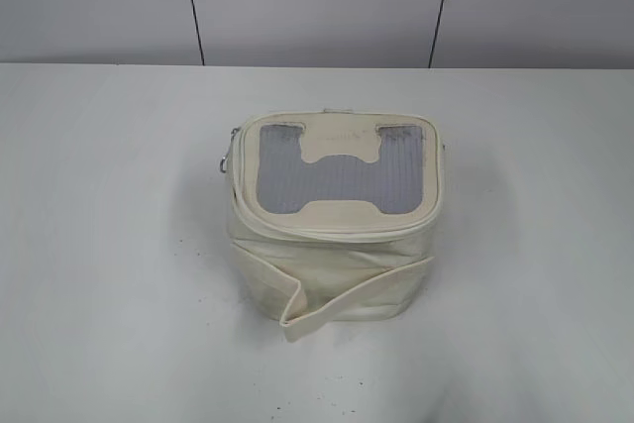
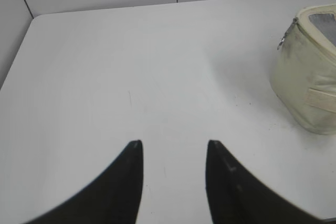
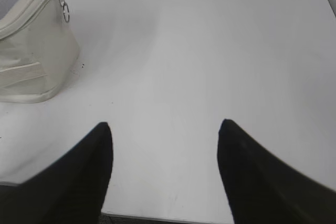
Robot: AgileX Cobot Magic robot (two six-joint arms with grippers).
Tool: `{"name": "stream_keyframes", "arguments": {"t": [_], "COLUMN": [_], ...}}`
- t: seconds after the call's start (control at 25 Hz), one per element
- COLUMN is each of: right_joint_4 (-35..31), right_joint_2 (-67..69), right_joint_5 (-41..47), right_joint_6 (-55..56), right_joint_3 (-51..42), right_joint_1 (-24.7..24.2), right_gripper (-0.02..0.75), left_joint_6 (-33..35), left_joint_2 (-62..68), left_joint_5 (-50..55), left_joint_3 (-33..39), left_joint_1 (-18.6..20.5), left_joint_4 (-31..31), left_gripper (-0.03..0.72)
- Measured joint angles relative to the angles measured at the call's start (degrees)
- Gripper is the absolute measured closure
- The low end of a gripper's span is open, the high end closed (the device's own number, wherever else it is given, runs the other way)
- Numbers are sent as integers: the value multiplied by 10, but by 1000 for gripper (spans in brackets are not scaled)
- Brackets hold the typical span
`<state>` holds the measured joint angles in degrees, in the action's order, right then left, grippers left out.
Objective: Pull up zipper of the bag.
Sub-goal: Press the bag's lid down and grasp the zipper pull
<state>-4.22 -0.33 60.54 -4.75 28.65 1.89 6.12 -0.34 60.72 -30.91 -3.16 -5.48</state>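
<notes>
A cream bag (image 1: 332,220) sits on the white desk (image 1: 109,245), close to the middle of the exterior view. It has soft sides and a flat top. The top has a gray see-through window (image 1: 337,180) with a cream shape laid over it. A zipper line (image 1: 332,228) runs around the edge of the top, just under the rim. On the upper left side of the bag a small metal ring (image 1: 227,160) hangs down. A cream strap (image 1: 342,294) wraps across the front of the bag, low down, and its loop sticks out at the bottom left of the bag. Behind the desk is a pale wall (image 1: 317,2) with thin dark lines running up it.

No arm shows in the exterior view.

In the left wrist view, the left end effector (image 2: 174,145) is at the bottom of the frame. Its two dark fingers are spread apart with bare desk between them. It holds nothing. The bag is far off at the right edge of that frame, well apart from the fingers.

In the right wrist view, the right end effector (image 3: 165,125) is also at the bottom of the frame. Its two dark fingers are spread wide, and nothing is between them. The bag is in the upper left corner there, with a ring pull (image 3: 65,11) hanging at its side.
</notes>
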Motion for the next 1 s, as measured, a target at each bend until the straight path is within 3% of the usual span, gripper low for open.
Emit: {"name": "stream_keyframes", "arguments": {"t": [1.0], "right_joint_4": [0], "right_joint_2": [0], "right_joint_5": [0], "right_joint_6": [0], "right_joint_3": [0], "right_joint_1": [0], "right_gripper": [246], "left_joint_6": [0], "left_joint_2": [0], "left_joint_5": [0], "left_joint_3": [0], "left_joint_1": [0], "left_joint_4": [0], "left_gripper": [380]}}
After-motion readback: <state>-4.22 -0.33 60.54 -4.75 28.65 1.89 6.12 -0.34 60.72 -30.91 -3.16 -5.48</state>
